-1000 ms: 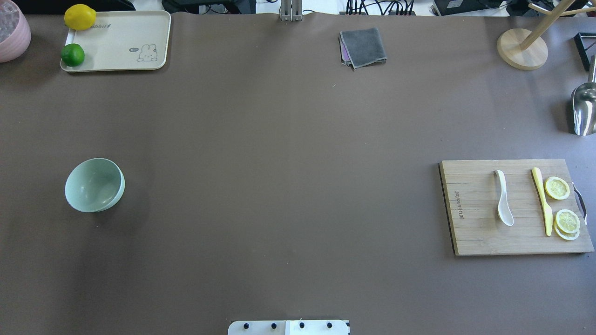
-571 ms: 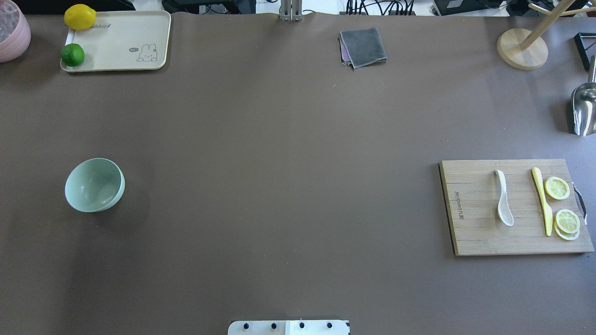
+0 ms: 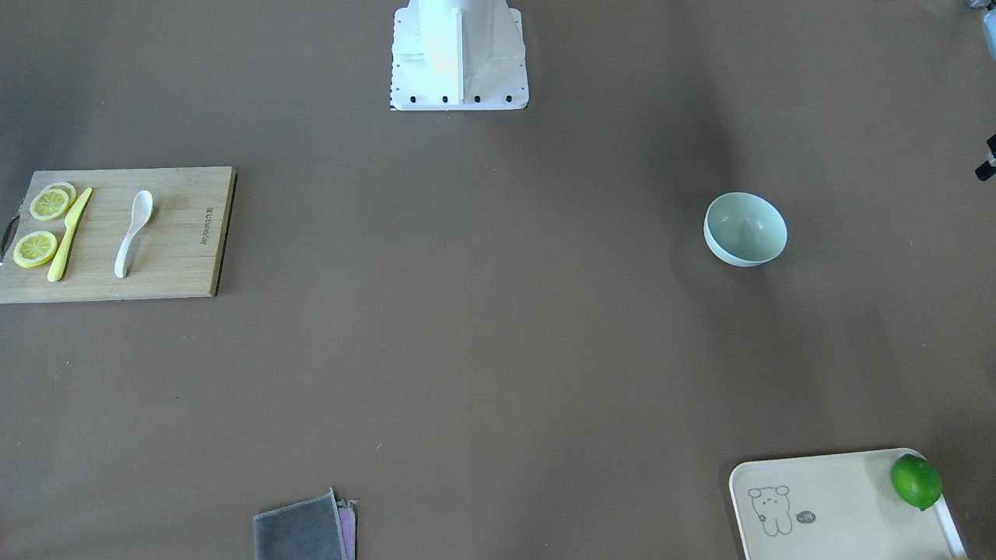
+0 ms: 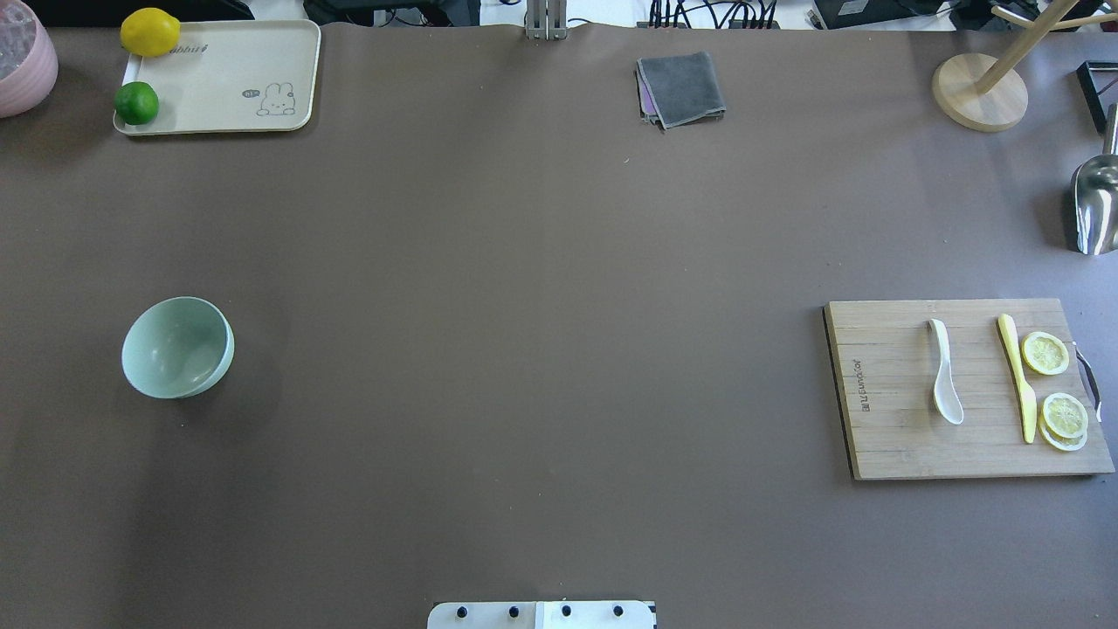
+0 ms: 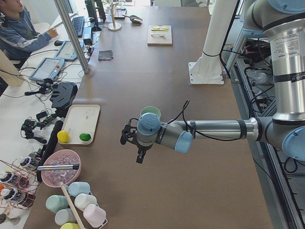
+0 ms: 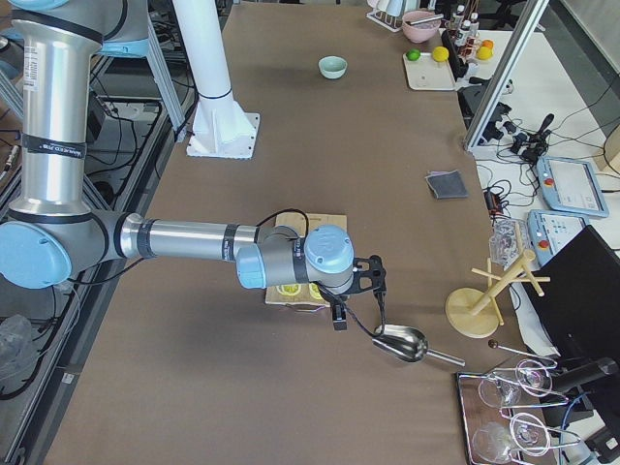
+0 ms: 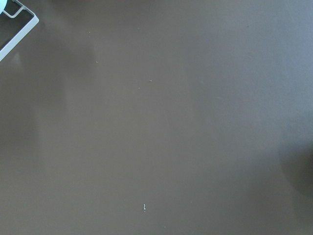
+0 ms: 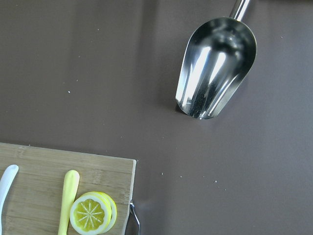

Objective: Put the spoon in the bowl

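The white spoon [image 4: 944,376] lies on a wooden cutting board [image 4: 891,437] at the right, scoop toward the robot; it also shows in the front view [image 3: 131,233] and at the right wrist view's edge [image 8: 7,178]. The mint-green bowl [image 4: 177,347] stands empty at the left, also in the front view [image 3: 745,229]. Neither gripper shows in the overhead view, and only part of the left one in the front view. The left gripper [image 5: 138,156] hovers near the bowl at the table's left end. The right gripper [image 6: 337,318] hovers past the board. I cannot tell whether either is open or shut.
A yellow knife [image 4: 1017,376] and lemon slices [image 4: 1045,353] share the board. A metal scoop [image 4: 1094,205] and a wooden stand [image 4: 978,92] are at the far right. A cream tray [image 4: 227,79] with lemon and lime, a pink bowl [image 4: 22,57] and a grey cloth [image 4: 681,87] lie at the far edge.
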You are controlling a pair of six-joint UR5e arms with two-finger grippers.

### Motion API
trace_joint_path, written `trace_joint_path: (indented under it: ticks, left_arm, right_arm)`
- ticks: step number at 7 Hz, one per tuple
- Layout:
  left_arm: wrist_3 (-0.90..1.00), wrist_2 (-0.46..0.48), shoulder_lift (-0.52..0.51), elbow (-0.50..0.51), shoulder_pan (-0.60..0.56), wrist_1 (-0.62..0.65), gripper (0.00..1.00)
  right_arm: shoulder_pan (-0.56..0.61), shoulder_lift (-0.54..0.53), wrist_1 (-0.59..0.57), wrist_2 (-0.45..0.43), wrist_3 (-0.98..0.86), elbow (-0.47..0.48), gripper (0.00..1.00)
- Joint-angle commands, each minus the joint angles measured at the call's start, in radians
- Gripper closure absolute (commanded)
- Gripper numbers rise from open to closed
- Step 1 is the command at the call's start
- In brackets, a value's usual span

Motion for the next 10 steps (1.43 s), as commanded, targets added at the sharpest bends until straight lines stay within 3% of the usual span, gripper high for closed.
trace_joint_path:
  ticks: [1, 4, 8, 10]
  left_arm:
    - [0.004, 0.004, 0.005, -0.005, 0.001, -0.003, 0.02]
    - [-0.004, 0.021, 0.007, 0.001, 0.001, -0.028, 0.02]
    - [0.004, 0.009, -0.018, -0.008, 0.009, -0.033, 0.04]
    - [-0.077, 0.007, -0.045, -0.013, 0.11, -0.048, 0.03]
  right_arm:
    - [0.0, 0.003, -0.001, -0.039, 0.001, 0.004, 0.0]
    - [-0.007, 0.009, -0.011, -0.047, 0.002, 0.004, 0.0]
    - [-0.03, 0.015, -0.002, 0.01, 0.019, 0.006, 0.0]
    - [-0.06, 0.016, -0.002, 0.038, 0.021, 0.026, 0.0]
